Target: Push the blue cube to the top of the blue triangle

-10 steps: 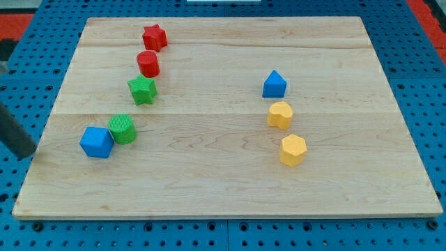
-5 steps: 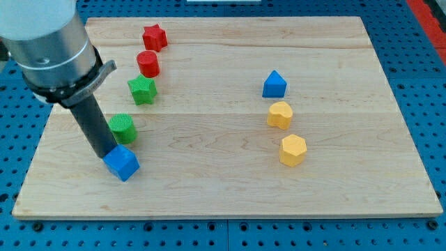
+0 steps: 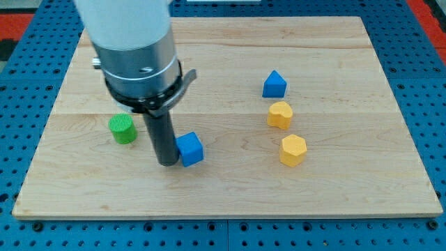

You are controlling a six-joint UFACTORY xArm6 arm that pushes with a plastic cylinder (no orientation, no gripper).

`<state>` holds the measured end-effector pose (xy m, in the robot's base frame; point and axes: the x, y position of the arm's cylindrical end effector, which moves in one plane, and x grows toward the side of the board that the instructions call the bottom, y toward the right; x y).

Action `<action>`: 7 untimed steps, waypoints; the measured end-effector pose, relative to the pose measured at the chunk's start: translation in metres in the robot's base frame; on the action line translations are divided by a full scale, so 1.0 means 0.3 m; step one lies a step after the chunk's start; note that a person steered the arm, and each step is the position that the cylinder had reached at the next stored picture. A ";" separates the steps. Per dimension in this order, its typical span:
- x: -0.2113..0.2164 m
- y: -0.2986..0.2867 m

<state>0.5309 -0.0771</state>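
Blue cube [image 3: 189, 149] touches my tip [image 3: 167, 163], rod upright.

board [image 3: 230, 174]: pale smooth wood | blue cube [image 3: 189, 149]: matt plastic | rod [image 3: 162, 139]: dark matt

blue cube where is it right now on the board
The blue cube sits left of centre in the view's lower half, with my tip right against its left side. The green cylinder lies further to its left.
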 end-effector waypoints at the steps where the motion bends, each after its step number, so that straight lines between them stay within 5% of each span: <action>1: 0.004 0.042; 5: -0.046 0.344; 7: -0.178 0.351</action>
<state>0.4774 0.0282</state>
